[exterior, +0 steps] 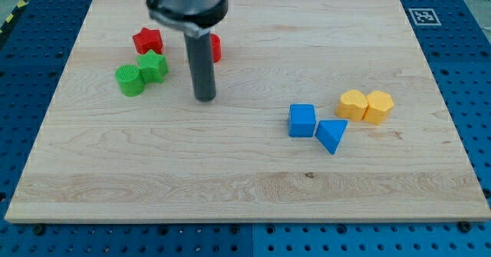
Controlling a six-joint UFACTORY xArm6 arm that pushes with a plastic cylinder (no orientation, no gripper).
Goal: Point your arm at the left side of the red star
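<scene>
The red star [147,40] lies near the view's top left on the wooden board [245,172]. My tip [204,98] rests on the board to the right of and below the star, well apart from it. A second red block [215,48] is partly hidden behind the rod. A green star-like block [154,67] and a green cylinder [130,80] sit just below the red star, to the left of my tip.
A blue cube [302,120] and a blue triangular block [332,135] lie right of centre. Two yellow blocks [353,103] [378,107] touch each other farther right. A marker tag [423,16] is at the board's top right corner.
</scene>
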